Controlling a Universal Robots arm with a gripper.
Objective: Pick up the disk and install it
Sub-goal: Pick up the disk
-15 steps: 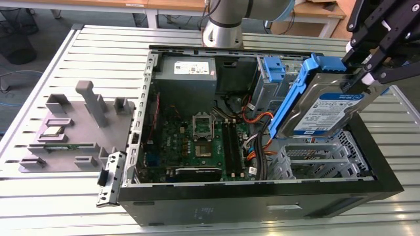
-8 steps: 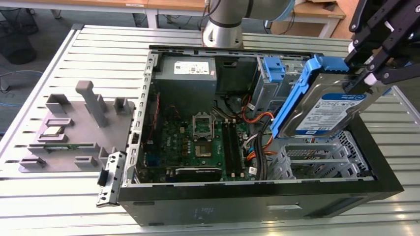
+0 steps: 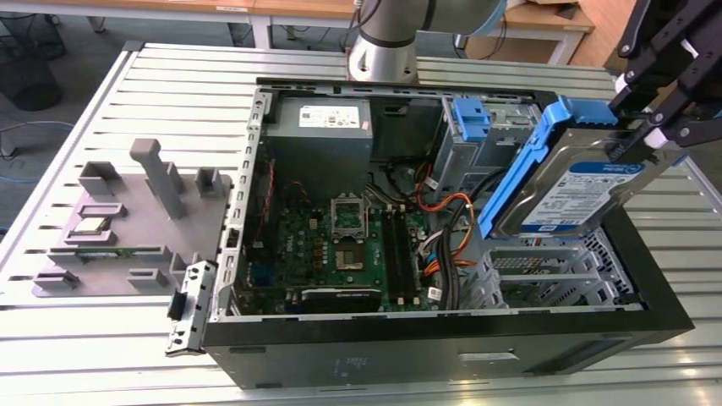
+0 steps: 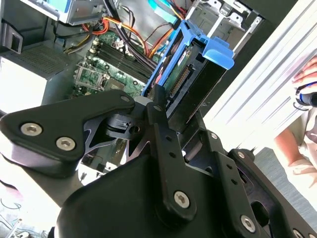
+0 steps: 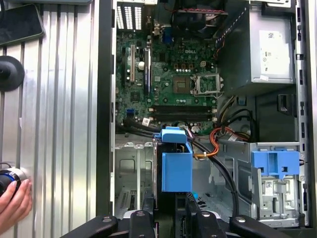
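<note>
The disk (image 3: pixel 576 190) is a silver hard drive with a white-and-blue label and blue plastic rails. It hangs tilted on edge above the right side of the open computer case (image 3: pixel 451 342). My gripper (image 3: pixel 643 139) reaches in from the exterior view's upper right and is shut on the drive's upper end. In the second wrist view the disk (image 4: pixel 185 74) sits between my black fingers (image 4: pixel 159 106), connector side showing. In the first wrist view the disk (image 5: pixel 176 168) is seen end-on, over the empty drive cage (image 5: pixel 131 173).
Inside the case are the motherboard (image 3: pixel 338 245), a grey power supply (image 3: pixel 321 127) and a lone blue bracket (image 3: pixel 474 118) in the front bay. A grey fixture (image 3: pixel 135 220) lies on the slatted table at the exterior view's left. A person's hand (image 5: pixel 12 198) rests beside the case.
</note>
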